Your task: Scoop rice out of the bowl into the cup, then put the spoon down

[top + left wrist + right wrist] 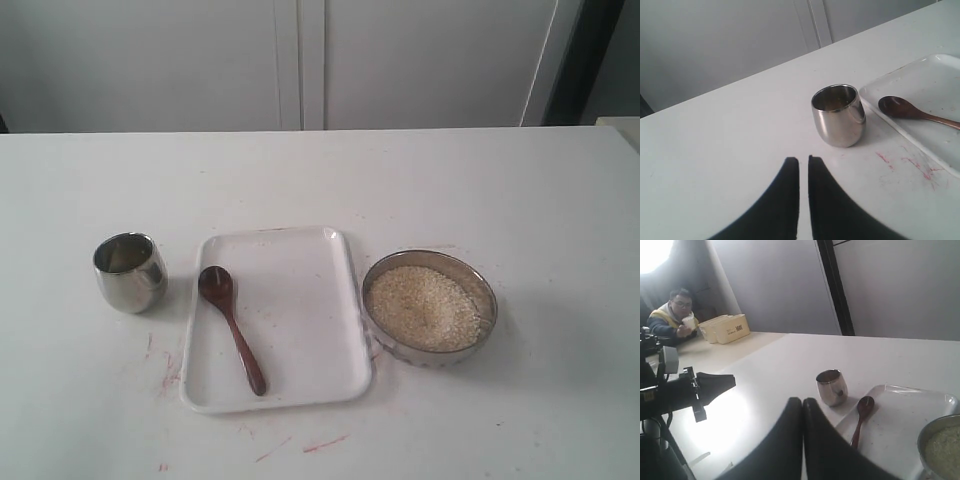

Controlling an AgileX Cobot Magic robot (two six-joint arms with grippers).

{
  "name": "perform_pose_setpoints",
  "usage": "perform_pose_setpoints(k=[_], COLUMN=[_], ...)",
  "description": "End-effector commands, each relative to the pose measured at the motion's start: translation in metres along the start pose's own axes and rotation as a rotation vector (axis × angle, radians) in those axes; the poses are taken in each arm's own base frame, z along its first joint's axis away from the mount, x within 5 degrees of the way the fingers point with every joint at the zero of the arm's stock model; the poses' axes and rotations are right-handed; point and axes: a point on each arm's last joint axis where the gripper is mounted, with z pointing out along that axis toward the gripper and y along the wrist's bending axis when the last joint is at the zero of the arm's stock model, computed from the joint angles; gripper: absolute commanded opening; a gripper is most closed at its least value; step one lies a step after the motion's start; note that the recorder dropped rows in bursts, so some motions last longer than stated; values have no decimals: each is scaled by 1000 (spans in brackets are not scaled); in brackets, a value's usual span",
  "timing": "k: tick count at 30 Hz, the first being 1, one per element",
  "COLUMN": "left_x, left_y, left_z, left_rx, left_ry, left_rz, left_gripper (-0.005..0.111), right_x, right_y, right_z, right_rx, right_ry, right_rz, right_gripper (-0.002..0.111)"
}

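Note:
The steel cup (130,272) stands on the white table, left of the white tray (300,312). The dark wooden spoon (232,325) lies on the tray's left side, its bowl toward the cup. The bowl (432,256), holding beige rice (425,305), sits right of the tray. Neither gripper shows in the exterior view. My left gripper (803,159) hovers short of the cup (838,117), fingers a sliver apart and empty, with the spoon (910,111) beyond. My right gripper (803,400) is shut and empty, well back from the cup (832,387), spoon (861,417) and bowl (927,432).
Red smears (320,443) mark the table in front of the tray. The left arm (685,390) shows in the right wrist view over the table's edge. A seated person (675,310) and beige boxes (725,327) are on another table far behind.

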Motion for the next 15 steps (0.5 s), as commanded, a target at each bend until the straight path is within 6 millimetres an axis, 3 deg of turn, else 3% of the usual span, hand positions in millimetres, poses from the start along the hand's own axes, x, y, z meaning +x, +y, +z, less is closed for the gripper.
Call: perform_pose_setpoints(k=[1,12,15], left_x=[-2,-2,-2], left_y=[0,0,0], left_z=[0,0,0], left_rx=[1,1,1], left_ry=[-9,-9,-9], left_rz=[-8,-8,-8], left_gripper=[14,14,14], right_x=[18,62,64], right_y=[-9,-29,-29], right_z=[8,20,20], right_rx=[20,65,68], right_ry=[-37,-66,-46], right_rz=[5,-22,-80], right_gripper=[0,0,0])
